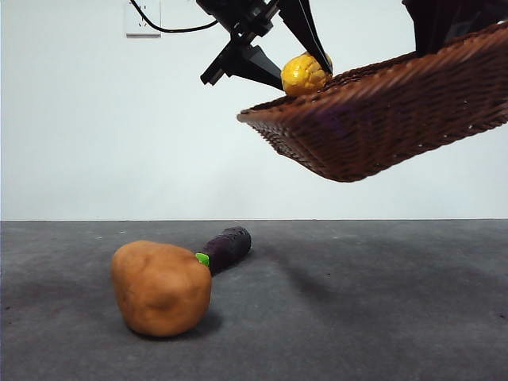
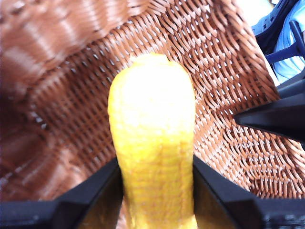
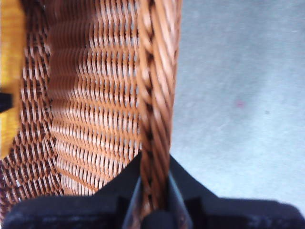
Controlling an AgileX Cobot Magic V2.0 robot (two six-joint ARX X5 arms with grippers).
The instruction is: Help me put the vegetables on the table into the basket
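Potato (image 1: 161,288) nearest; left hand (image 2: 155,191) grips corn (image 2: 152,143) over basket (image 1: 381,119).

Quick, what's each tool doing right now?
Left tool: shut on the corn, over the raised basket.
Right tool: shut on the basket rim, holding it tilted off the table.

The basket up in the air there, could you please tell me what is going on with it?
The right pincer is clamped on the rim of the basket and holds it tilted above the table. The left pincer grips the corn over the basket's low end, not yet released. The potato and the eggplant lie on the table, the eggplant's green end against the potato.
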